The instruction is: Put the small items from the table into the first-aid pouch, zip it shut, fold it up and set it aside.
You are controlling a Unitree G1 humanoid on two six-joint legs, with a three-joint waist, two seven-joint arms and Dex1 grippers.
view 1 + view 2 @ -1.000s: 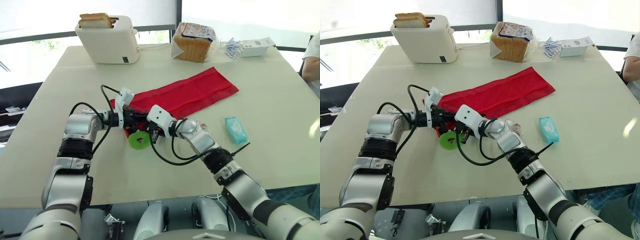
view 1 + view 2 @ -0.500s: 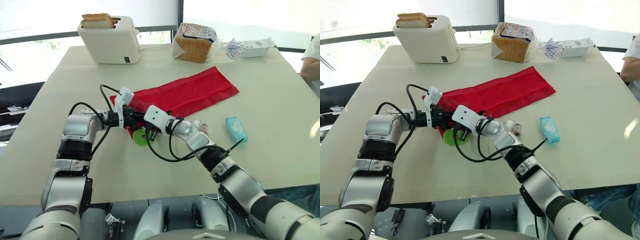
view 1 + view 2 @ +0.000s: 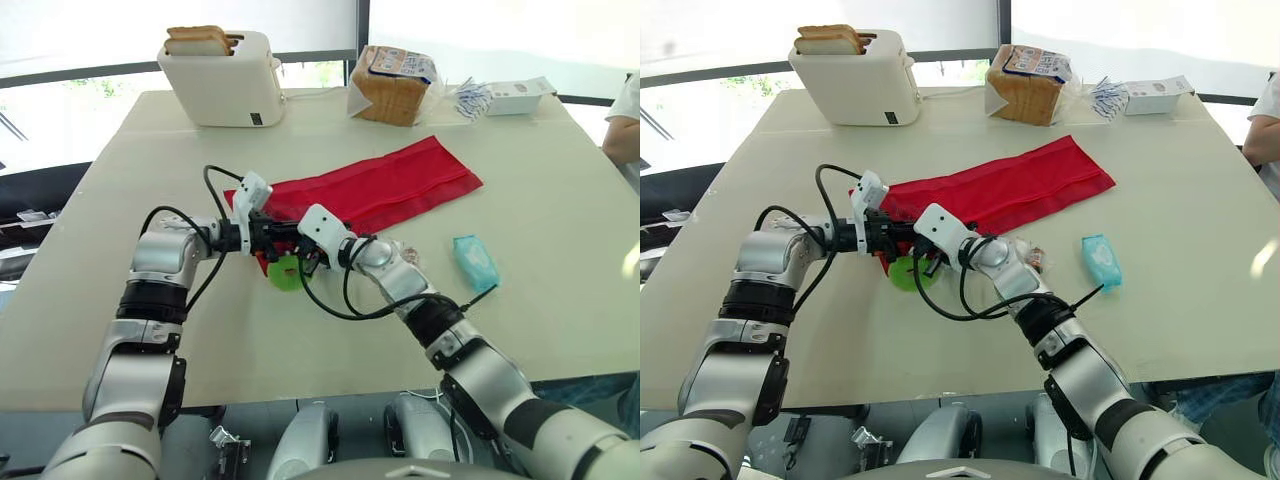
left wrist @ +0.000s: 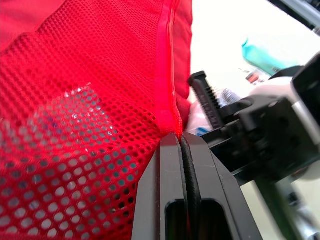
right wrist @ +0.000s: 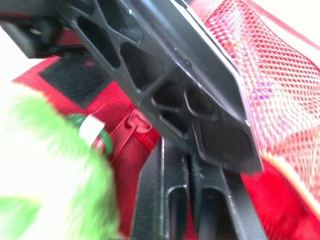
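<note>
Left gripper point(image 4: 181, 142): I see its fingers pinching the zip edge at the near-left end of the flat red mesh first-aid pouch point(image 3: 385, 185) on the beige table point(image 3: 560, 300). Right gripper point(image 3: 306, 262): fingers pressed together just beside it, next to a green plush ring point(image 3: 284, 274); what they grip, I cannot tell.

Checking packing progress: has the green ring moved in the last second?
Yes: the green ring slid away from the robot, toward the near end of the red pouch.

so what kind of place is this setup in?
Likely a lab or office room staged kitchen-style: a toaster and a bagged bread loaf sit on a large plain table, with big windows behind.
</note>
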